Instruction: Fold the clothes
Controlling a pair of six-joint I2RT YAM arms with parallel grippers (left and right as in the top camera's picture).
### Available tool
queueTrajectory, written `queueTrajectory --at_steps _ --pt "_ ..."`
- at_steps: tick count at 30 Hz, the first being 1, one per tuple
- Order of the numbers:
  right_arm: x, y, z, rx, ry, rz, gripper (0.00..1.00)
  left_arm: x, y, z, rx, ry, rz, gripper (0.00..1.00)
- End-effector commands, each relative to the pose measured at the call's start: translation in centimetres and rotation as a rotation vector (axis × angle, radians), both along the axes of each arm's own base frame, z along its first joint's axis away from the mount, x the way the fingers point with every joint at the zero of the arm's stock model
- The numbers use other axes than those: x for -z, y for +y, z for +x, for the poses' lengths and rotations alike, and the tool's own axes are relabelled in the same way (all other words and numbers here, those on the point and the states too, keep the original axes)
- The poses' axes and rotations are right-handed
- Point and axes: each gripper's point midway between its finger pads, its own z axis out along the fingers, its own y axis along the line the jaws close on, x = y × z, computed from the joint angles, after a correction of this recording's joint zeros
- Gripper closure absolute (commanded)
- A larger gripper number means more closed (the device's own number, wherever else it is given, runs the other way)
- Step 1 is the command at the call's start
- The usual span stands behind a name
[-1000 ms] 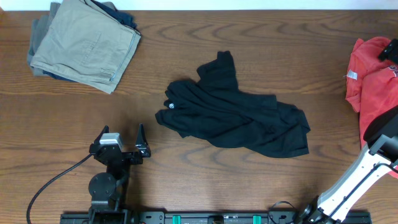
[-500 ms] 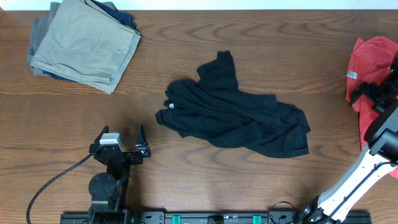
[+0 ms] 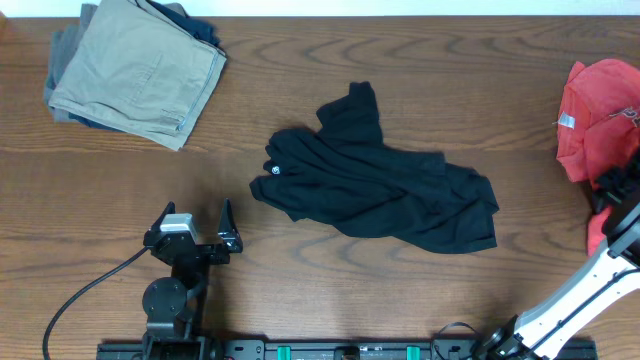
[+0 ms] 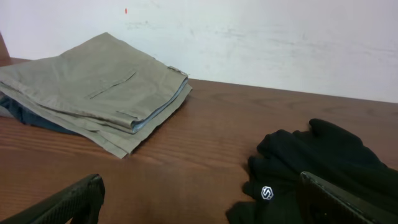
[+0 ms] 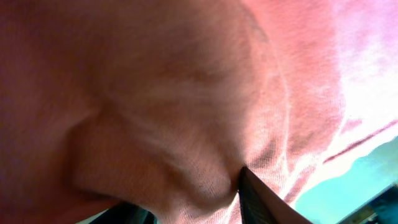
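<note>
At the middle of the table (image 3: 330, 290): the clothes (image 3: 385, 190), black, soft, unfolded. Rumpled into a long heap, with creases running from 10 o'clock down toward 4 o'clock. Touched by neither claw. At the heap's 9 o'clock end, a small white round logo (image 3: 275, 169), face up. At 12 o'clock, one lobe poking toward the far edge. At 4 o'clock, a flatter, squarer end. From the left wrist, seen as a dark hump (image 4: 323, 162) low on the right, with the logo (image 4: 267, 193) plain on its near side.

Toward 8 o'clock from the heap, and well apart from it: the left claw (image 3: 194, 218). Spread wide, gripping nothing, with only bare wood between its two fingers. Aimed toward 12 o'clock. From its base, a black cable (image 3: 80, 290) trailing off toward 7 o'clock.

Out at 3 o'clock, by the table's edge: the right claw (image 3: 612, 188), pushed up against the red T-shirt (image 3: 595, 110). From its own camera, almost nothing but pinkish-red cloth (image 5: 155, 93), with two dark fingers (image 5: 258, 198) pressed into the folds. Closing on the fabric.

At 10 o'clock, near the far corner: folded khaki trousers (image 3: 135, 70), stacked on a darker blue cloth (image 4: 25, 115) and well apart from the heap.
</note>
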Motion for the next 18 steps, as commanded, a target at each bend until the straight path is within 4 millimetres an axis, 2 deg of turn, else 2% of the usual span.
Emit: queueTrajectory --at_steps 1,4,8,9,10,12,13,16,18 --pt "-1.1 -3.0 -1.7 0.03 0.047 -0.09 0.62 1.6 0.4 -0.1 -0.026 0.048 -0.003 0.02" --pt "-4.0 -5.0 -1.1 0.056 0.009 -0.133 0.62 1.6 0.4 -0.1 -0.026 0.048 -0.003 0.02" --pt "-10.6 -7.3 0.4 0.137 -0.098 -0.226 0.6 1.6 0.4 -0.1 -0.026 0.048 -0.003 0.02" --pt "-12.8 -7.6 1.3 0.145 -0.16 -0.24 0.55 1.6 0.4 -0.1 -0.026 0.048 -0.003 0.02" --pt "-14.0 -7.6 1.7 0.149 -0.195 -0.244 0.5 1.6 0.4 -0.1 -0.026 0.048 -0.003 0.02" --pt "-16.7 -7.0 3.3 0.147 -0.301 -0.234 0.15 1.6 0.4 -0.1 -0.026 0.048 -0.003 0.02" --pt "-17.9 -6.4 4.2 0.134 -0.357 -0.215 0.01 1.6 0.4 -0.1 -0.026 0.048 -0.003 0.02" --pt "-20.2 -4.2 7.1 0.062 -0.508 -0.135 0.01 1.6 0.4 -0.1 -0.026 0.048 -0.003 0.02" --pt "-21.1 -1.9 9.0 0.018 -0.595 -0.056 0.01 1.6 0.4 -0.1 -0.026 0.048 -0.003 0.02"
